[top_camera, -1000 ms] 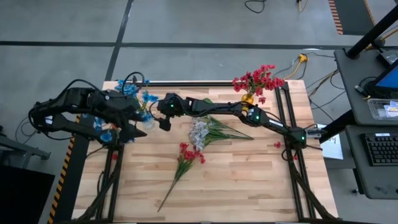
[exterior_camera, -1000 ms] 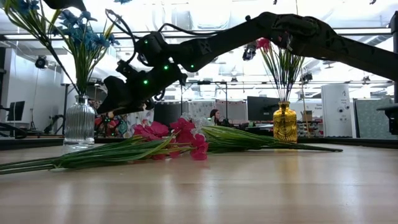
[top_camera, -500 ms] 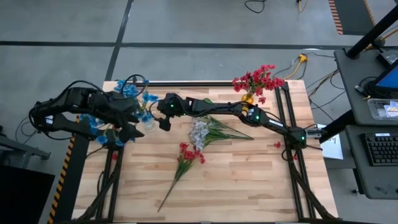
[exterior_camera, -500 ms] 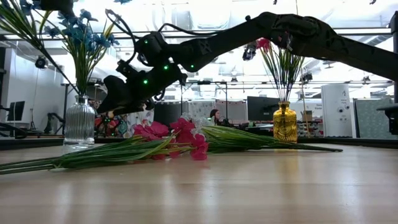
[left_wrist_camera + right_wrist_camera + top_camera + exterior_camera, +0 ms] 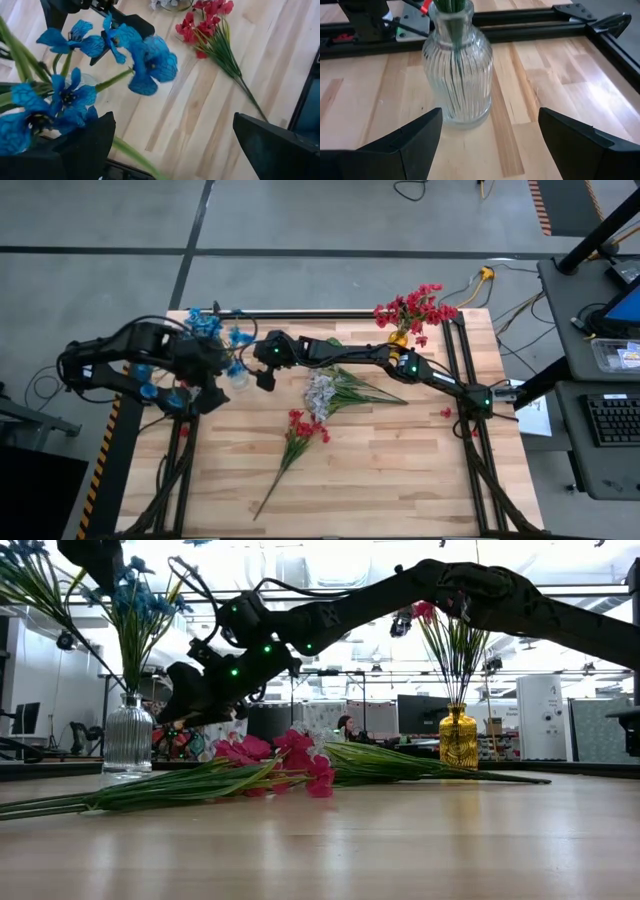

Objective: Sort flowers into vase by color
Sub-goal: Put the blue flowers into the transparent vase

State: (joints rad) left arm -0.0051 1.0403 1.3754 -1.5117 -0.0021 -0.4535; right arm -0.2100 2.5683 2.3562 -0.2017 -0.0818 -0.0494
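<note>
Blue flowers [image 5: 215,330] stand with their stems in a clear ribbed vase [image 5: 457,65] at the table's far left. My left gripper [image 5: 210,385] hangs open over them, pointing steeply down; blue blossoms [image 5: 145,60] fill the space ahead of its fingers, and whether one finger brushes them cannot be seen. My right gripper [image 5: 490,112] is open and low, just short of the vase on its right side, touching nothing. A red spray [image 5: 305,428] and a white spray [image 5: 320,392] lie flat on the table's middle. More red flowers [image 5: 415,308] stand in a yellow vase [image 5: 399,338].
The right arm reaches across the table's far half, over the white spray. Black frame rails [image 5: 530,17] run along the far edge behind the clear vase. Bare wood lies toward the near edge [image 5: 400,490].
My left gripper has sunk a little and tipped further downward over the blue flowers, still open. The blue sprays have swayed slightly in the vase.
</note>
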